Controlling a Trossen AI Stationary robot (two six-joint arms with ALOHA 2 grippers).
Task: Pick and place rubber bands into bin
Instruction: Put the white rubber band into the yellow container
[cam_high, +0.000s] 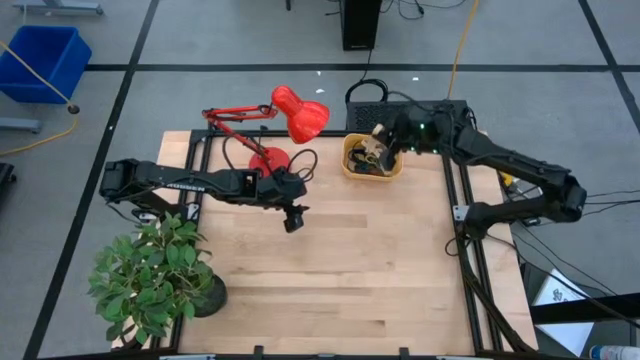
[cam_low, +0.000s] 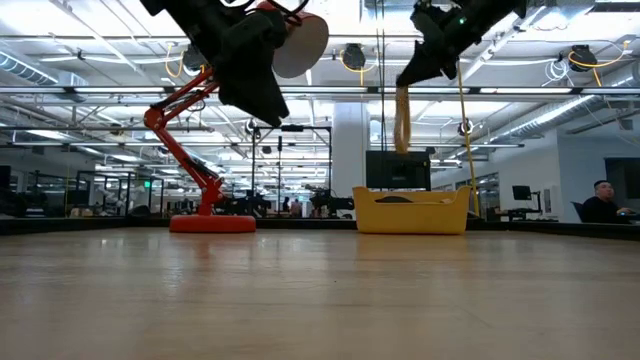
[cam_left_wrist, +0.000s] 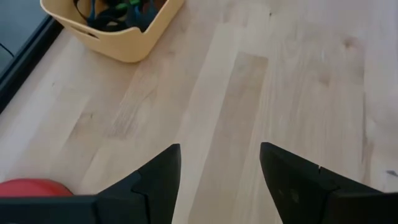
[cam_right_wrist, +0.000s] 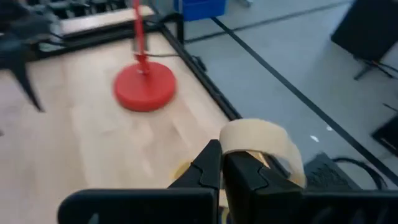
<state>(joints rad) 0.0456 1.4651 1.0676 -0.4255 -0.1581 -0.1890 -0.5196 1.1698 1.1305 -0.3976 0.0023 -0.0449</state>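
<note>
The small orange-yellow bin (cam_high: 372, 160) stands at the table's far right-centre, resting on its flat bottom, with several dark, green and blue rubber bands (cam_left_wrist: 118, 14) inside. My right gripper (cam_high: 386, 140) hovers over the bin, shut on a wide tan rubber band (cam_right_wrist: 264, 140). In the low view the band (cam_low: 402, 115) hangs above the bin (cam_low: 412, 210). My left gripper (cam_left_wrist: 219, 152) is open and empty above bare table near the middle (cam_high: 293, 218). My right gripper pinches the tan rubber band between its two fingertips (cam_right_wrist: 211, 163), holding it at one end of the loop (cam_right_wrist: 233, 144). The fingers come from above, slanting down. The band (cam_low: 402, 130) hangs slack below the fingers, lifted clear above the bin.
A red desk lamp stands left of the bin, its round base (cam_high: 268, 158) on the table and its head (cam_high: 300, 112) raised. A potted plant (cam_high: 160, 275) sits at the near left corner. A large blue bin (cam_high: 45, 60) stands on the floor beyond the table.
</note>
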